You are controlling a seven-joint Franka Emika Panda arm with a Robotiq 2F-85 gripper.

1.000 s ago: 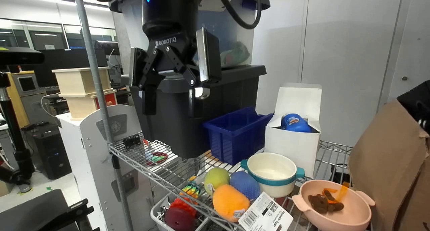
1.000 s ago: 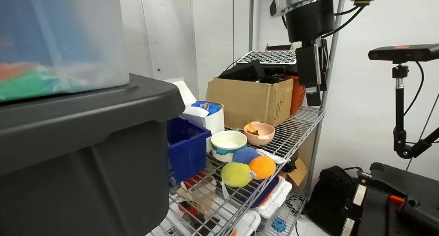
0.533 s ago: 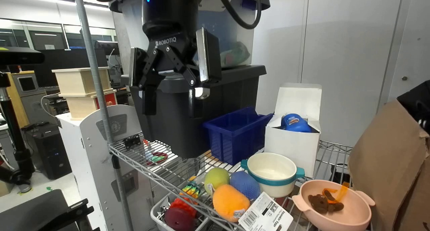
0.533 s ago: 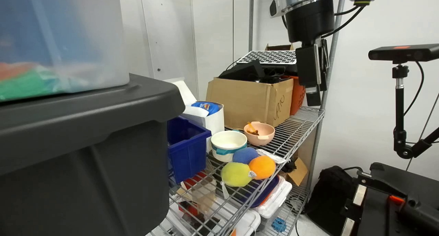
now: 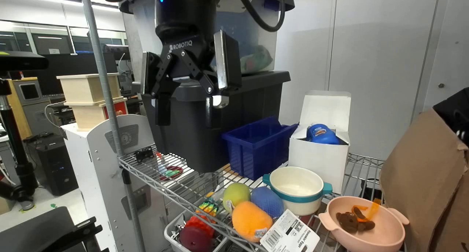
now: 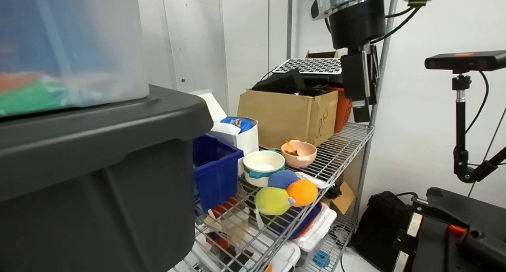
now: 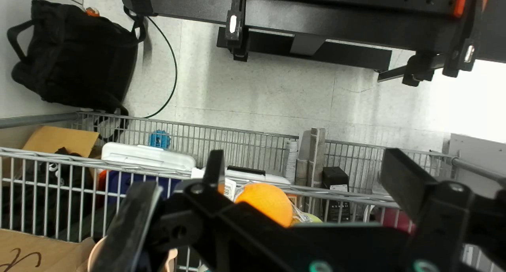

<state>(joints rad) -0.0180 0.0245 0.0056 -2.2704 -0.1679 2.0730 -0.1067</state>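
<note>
"Pale wall panels (image 5: 384, 61) rose behind the wire shelf (image 6: 354, 133). Had anything changed since the earlier pictures?"

"Nothing that I could see: over that last second the arm (image 5: 185, 14) had held its place, and everything on the shelf had stayed put."

"How was it posed?"

"It hung wrist-down, high in both exterior views; left of centre in an exterior view, the jaws stood out against the dark storage tub (image 5: 190, 149), parted wide, tips pointing downward."

"And the orange plush toy (image 5: 251, 221)?"

"That lay on the shelf, well below the jaws, at the lower centre of the same frame, beside the yellow-green toy (image 5: 236, 194) and the blue toy (image 5: 269, 201), with the cream pot (image 5: 302, 208) just behind. Seen in the wrist view, it showed within the gap between the jaws, closer to the tip towards the left of the frame."
</note>
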